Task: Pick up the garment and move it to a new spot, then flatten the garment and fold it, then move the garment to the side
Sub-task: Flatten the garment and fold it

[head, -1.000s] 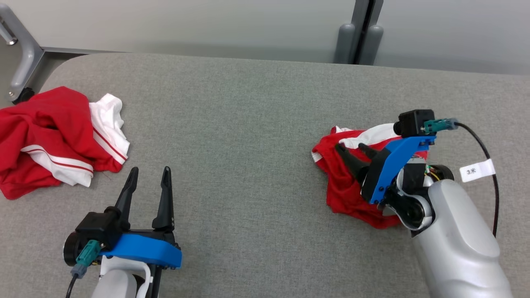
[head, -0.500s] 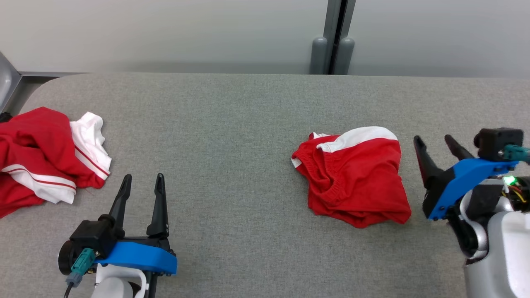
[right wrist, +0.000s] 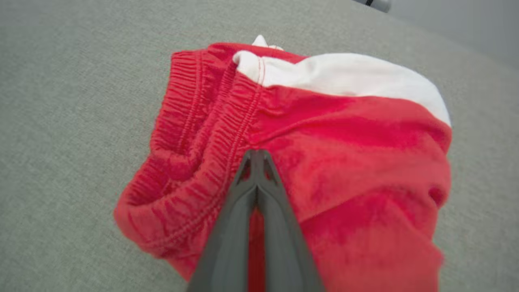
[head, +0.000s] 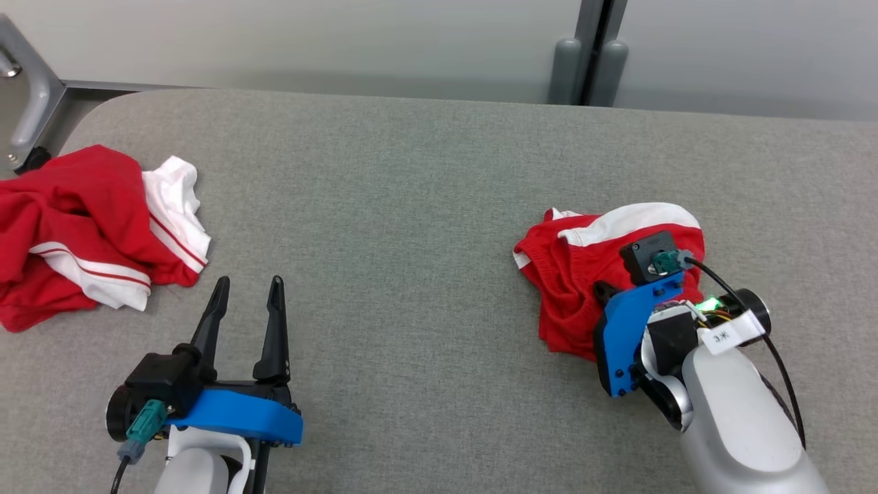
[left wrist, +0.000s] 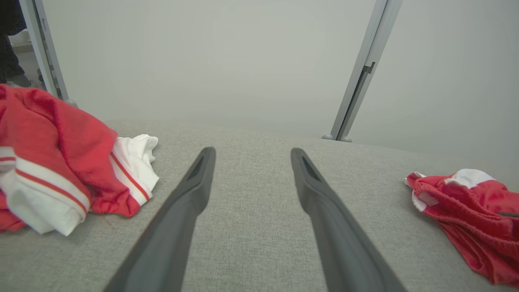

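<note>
Red shorts point(head: 562, 274) squarish heap, waistband point(right wrist: 194, 134) leftward; right jaws clenched empty above them, left jaws spread.

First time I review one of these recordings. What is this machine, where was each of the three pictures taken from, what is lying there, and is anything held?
It is a two-armed robot. The wide picture comes from its head, looking down at a grey cloth-covered table. The other two come from cameras on its wrists, looking along the dark fingers. The left gripper is open, holding nothing. The right gripper is shut, holding nothing, above the red shorts near the waistband. A crumpled red-and-white garment lies at the left.
</note>
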Robot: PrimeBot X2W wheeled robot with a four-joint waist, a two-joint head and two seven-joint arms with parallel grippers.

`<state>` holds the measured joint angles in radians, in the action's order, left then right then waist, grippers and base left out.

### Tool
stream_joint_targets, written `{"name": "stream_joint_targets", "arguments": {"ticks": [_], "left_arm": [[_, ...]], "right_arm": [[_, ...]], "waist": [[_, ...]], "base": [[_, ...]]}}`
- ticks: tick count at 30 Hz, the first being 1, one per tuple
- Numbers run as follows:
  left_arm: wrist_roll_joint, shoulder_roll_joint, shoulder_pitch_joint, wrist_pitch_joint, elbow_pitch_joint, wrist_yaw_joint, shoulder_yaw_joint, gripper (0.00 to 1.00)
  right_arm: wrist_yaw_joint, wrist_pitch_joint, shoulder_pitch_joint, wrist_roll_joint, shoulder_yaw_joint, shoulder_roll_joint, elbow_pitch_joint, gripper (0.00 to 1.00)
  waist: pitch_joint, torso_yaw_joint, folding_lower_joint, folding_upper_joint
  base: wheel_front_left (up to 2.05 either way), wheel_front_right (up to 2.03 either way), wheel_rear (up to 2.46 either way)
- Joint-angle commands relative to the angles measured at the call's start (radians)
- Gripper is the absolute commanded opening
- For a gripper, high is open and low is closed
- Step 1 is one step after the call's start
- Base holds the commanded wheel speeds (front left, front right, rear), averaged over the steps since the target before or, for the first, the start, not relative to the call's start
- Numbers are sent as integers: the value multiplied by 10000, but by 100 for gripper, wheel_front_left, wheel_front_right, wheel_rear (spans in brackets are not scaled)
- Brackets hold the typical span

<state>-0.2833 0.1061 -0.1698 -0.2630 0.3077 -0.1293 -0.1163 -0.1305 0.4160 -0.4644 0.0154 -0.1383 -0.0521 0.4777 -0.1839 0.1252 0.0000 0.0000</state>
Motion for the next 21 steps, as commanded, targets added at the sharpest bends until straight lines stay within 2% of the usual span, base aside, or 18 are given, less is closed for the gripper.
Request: {"name": "stream_joint_targets", "arguments": {"ticks": [1, 4, 10, 21], "left_arm": [[-27, 3, -150, -24, -4, -9, -31, 100], [-54, -34, -232, -24, 32, -9, -102, 100], [-103, -95, -286, -24, 81, -9, -161, 100], [-30, -192, -231, -24, 93, -9, -49, 100]], "right_arm": [[-4, 66, -213, -62, -23, 8, 139, 0], [-5, 288, -670, 240, -247, 15, 788, 0], [-5, 7, -1478, 973, -549, 14, 1728, 0], [-5, -1930, -2594, 2579, -866, 10, 2440, 0]], "waist": [[-69, 104, 0, 0], [-145, 318, 0, 0], [-287, 658, 0, 0], [-360, 592, 0, 0]], "base": [[0, 0, 0], [0, 0, 0], [0, 0, 0], [0, 0, 0]]}}
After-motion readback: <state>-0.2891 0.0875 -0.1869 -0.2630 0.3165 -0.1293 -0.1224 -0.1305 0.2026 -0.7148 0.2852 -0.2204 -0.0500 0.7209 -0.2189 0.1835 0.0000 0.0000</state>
